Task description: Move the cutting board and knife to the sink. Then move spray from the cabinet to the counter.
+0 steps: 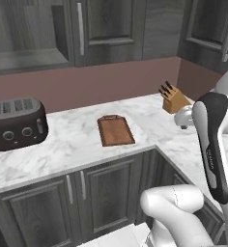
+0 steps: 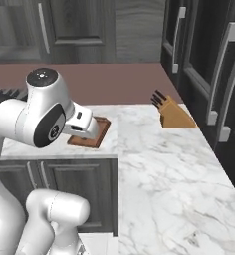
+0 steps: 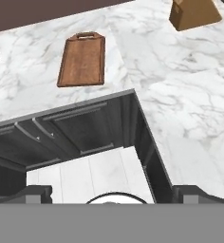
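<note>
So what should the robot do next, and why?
Probably reach forward and lower the open pincer toward the cutting board. The board lies flat and untouched on the counter, between the toaster and the knife block, and the pincer holds nothing.

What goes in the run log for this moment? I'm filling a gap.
stage: approach | cutting board: flat on counter, untouched | gripper: open, empty, short of counter edge | knife block: at back

A dusty pink wall (image 1: pixel 101 82) is seen behind dark grey lower cabinets (image 1: pixel 106 198), and pale floor tiles (image 3: pixel 90 173) are laid below.
</note>
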Tool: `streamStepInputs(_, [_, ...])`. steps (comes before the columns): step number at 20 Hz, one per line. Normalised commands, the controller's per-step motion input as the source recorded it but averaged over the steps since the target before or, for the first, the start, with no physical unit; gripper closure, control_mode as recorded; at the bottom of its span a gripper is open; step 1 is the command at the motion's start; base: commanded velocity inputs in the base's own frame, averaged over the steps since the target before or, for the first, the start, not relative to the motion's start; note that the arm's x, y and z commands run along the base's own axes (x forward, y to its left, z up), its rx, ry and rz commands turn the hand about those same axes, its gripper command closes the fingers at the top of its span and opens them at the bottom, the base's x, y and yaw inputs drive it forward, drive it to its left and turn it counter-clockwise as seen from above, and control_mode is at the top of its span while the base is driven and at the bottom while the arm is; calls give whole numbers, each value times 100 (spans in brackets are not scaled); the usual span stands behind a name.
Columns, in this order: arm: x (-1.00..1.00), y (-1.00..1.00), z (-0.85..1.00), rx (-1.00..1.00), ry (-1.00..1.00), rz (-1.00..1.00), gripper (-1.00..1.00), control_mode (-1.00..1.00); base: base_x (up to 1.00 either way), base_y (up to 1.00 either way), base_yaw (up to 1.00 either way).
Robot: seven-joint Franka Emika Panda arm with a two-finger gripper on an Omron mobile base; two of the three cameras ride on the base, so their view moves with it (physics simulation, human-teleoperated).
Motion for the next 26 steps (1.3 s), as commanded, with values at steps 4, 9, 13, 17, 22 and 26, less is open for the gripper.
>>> streamStepInputs(4, [0, 0, 0, 0, 0, 0, -100, 100, 27, 25, 12])
streamStepInputs(9, [0, 0, 0, 0, 0, 0, -100, 100, 0, 4, 11])
streamStepInputs(13, [0, 0, 0, 0, 0, 0, -100, 100, 49, 0, 0])
streamStepInputs(17, [0, 0, 0, 0, 0, 0, -100, 100, 71, 0, 0])
streamStepInputs(22, [0, 0, 0, 0, 0, 0, -100, 100, 14, 0, 0])
streamStepInputs(26, [0, 0, 0, 0, 0, 0, -100, -100, 0, 0, 0])
